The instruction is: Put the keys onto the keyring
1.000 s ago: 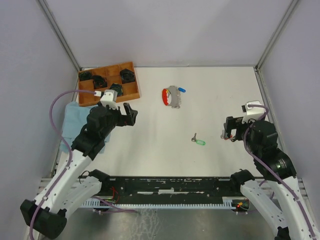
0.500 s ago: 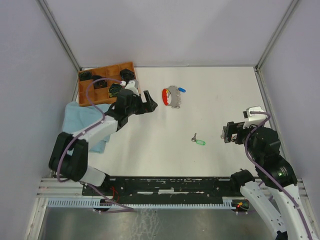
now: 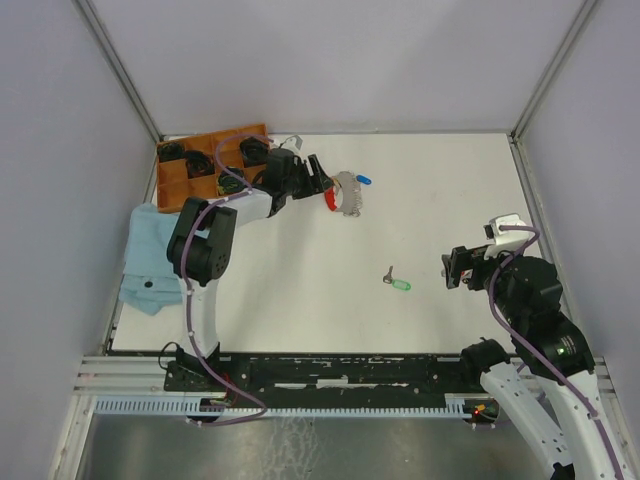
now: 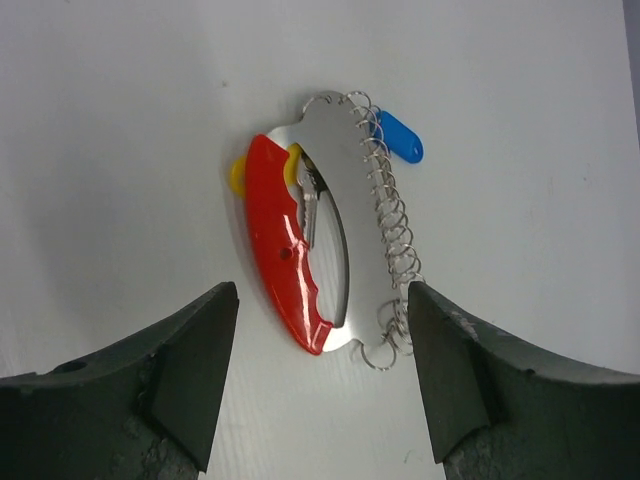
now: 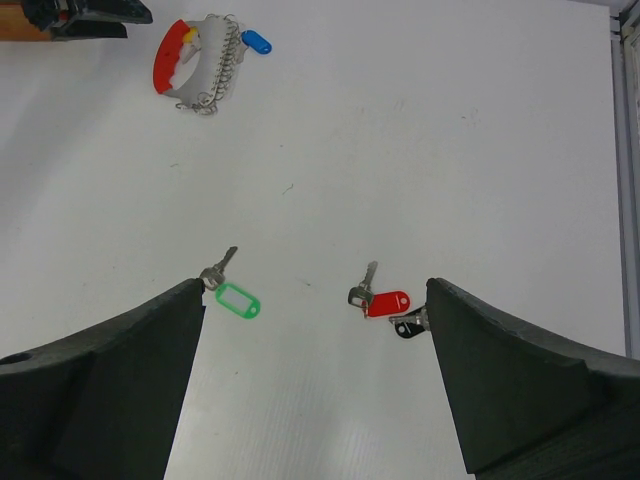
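Left gripper (image 4: 320, 300), jaws spread and empty, has swung from the tray (image 3: 212, 140) to the keyring (image 4: 300, 250), now just ahead, centred on its gap (grasp likely next). Right gripper (image 5: 312, 290), likewise spread, hangs above green key (image 5: 232, 292) and red key (image 5: 380, 298).

In the top view my left end effector (image 3: 321, 180) is covering part of the left side of the keyring (image 3: 347, 193), leaving much of its red part (image 3: 329, 201) showing. From my left wrist, a small key (image 4: 309, 208) inside the keyring is lying half behind that red part. The blue key (image 4: 401, 137) is showing only its plastic head. Far right of the keyring, my right end effector (image 3: 452, 268) is blocking the red key (image 5: 385, 301) from above. A black piece (image 5: 407, 327) beside it is lying partly behind my finger (image 5: 530, 400).
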Controlling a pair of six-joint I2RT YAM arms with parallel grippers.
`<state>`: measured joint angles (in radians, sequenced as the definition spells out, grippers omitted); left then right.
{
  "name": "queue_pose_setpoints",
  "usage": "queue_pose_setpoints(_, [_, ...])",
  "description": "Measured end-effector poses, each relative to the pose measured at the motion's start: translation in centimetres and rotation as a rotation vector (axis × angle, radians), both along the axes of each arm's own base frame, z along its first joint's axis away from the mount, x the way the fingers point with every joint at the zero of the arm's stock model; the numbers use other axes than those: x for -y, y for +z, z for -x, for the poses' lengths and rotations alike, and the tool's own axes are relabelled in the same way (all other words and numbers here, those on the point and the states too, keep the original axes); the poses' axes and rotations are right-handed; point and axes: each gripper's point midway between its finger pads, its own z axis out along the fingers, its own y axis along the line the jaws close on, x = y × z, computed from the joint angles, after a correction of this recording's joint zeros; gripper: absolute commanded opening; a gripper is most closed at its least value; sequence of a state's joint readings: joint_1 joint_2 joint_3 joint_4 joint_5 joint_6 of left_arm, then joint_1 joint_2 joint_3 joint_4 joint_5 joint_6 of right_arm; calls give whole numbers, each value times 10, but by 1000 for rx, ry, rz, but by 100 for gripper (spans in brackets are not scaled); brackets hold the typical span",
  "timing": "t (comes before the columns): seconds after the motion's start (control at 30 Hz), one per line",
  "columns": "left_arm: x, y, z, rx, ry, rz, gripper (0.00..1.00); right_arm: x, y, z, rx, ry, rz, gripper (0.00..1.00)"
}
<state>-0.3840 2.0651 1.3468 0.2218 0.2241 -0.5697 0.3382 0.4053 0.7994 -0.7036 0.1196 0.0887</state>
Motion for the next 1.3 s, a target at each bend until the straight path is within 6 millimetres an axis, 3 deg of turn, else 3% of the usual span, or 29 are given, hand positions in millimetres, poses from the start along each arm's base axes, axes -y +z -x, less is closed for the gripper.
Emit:
queue_pose_setpoints(0.3, [-7, -42, -28, -80, 3, -4, 69, -2, -1, -1, 1, 12, 1, 100])
queue_pose_setpoints(0.6, [9, -44, -42, -86, -56, 62, 63, -3, -3, -2, -7, 14, 6, 100])
queue_pose_setpoints(0.93, [25, -46, -41, -106, -113, 145, 56, -3, -4, -2, -12, 17, 7, 100])
queue_pose_setpoints(1.3, [35, -52, -30, -161, -148, 228, 31, -4, -5, -4, -22, 16, 11, 100])
